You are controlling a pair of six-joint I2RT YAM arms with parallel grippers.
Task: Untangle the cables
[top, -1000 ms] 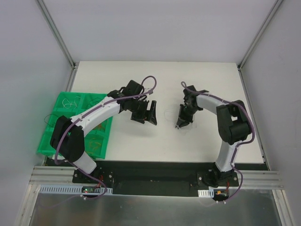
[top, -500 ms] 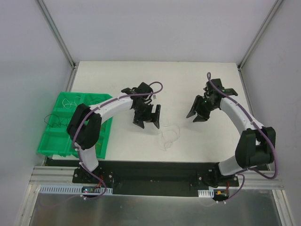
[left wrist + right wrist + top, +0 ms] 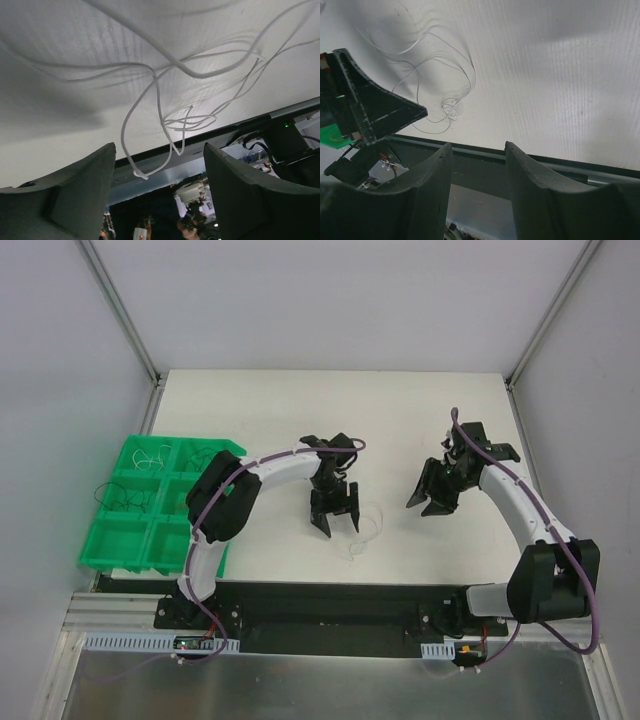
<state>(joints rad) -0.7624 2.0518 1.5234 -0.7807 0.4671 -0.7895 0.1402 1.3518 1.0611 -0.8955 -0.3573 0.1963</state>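
Overhead: your left end effector (image 3: 336,523) hangs spread over the white bench (image 3: 250,400). The cables (image 3: 362,535), a pale, hair-thin squiggle, lie just off its tips. Your right end effector (image 3: 428,504), part spread and holding nothing, stands well apart on the strands' other side. A green tray (image 3: 130,562) holding more curly wires sits right beside the left arm's elbow, out of the way.

Left wrist: the cables (image 3: 158,95) loop straight ahead of the open jaws, with one loose end trailing between the fingers (image 3: 80,190). Nothing is pinched. Expect featherweight, springy, slippery wire that lies flat on the bench. By my reckoning, you should take it where loops cross and lift a little, not along a single flat run.

Right wrist: the cables (image 3: 451,106) bunch into a small knot ahead and left of your parted fingers (image 3: 535,190). The left end effector (image 3: 375,115) crowds that side and could block a direct reach.
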